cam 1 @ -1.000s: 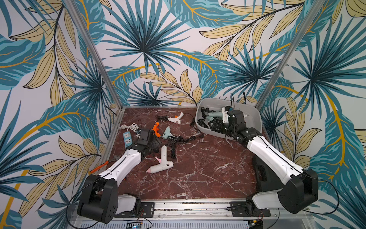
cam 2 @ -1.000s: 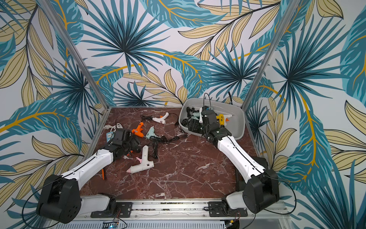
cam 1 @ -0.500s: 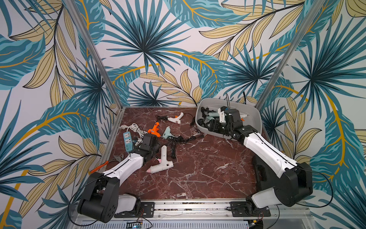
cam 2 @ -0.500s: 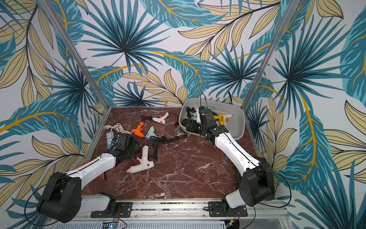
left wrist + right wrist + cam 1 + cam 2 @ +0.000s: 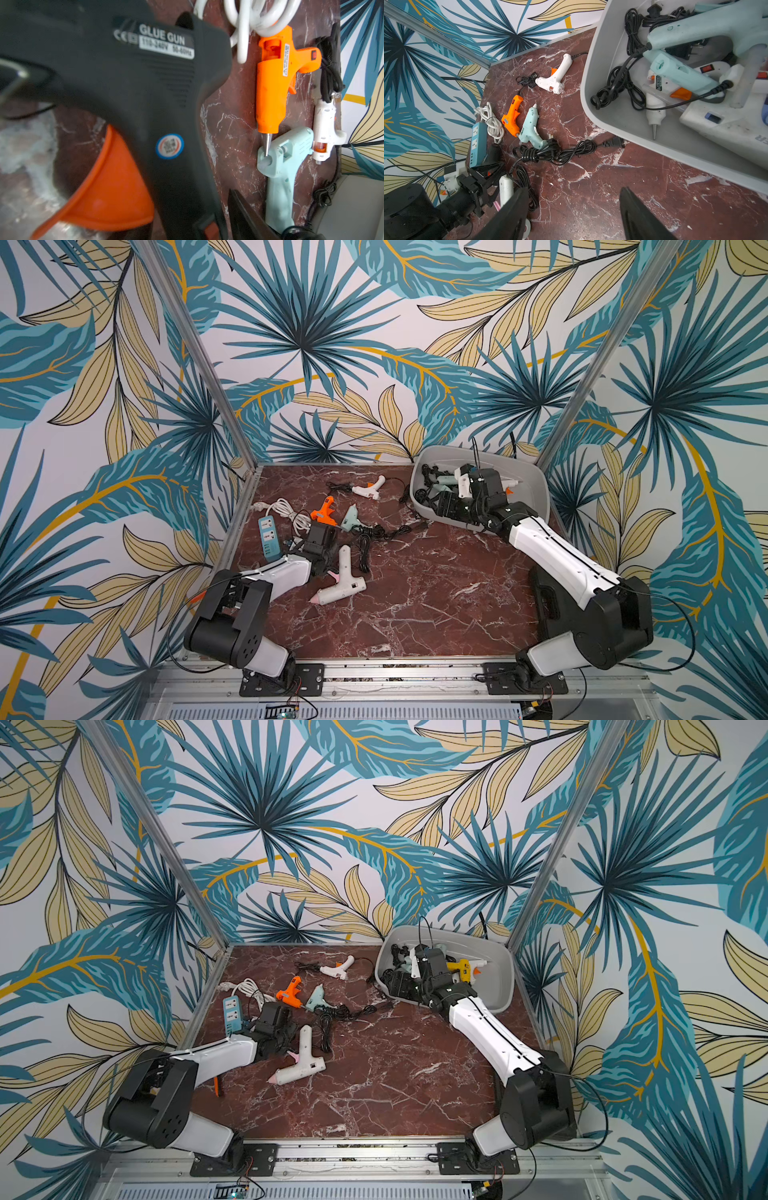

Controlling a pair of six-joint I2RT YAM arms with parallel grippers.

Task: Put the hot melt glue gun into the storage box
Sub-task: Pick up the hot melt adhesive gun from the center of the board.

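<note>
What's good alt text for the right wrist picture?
A grey storage box holds glue guns and cords on a marble table; a white glue gun, orange glue gun and mint glue gun lie outside it. The right gripper is open.

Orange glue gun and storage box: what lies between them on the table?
The light blue glue gun, then a coiled black cord and bare marble, seen in the right wrist view.

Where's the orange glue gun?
In both top views the orange glue gun lies on the table, toward the robot's left, between the coiled white cord and the pale blue glue gun.
</note>
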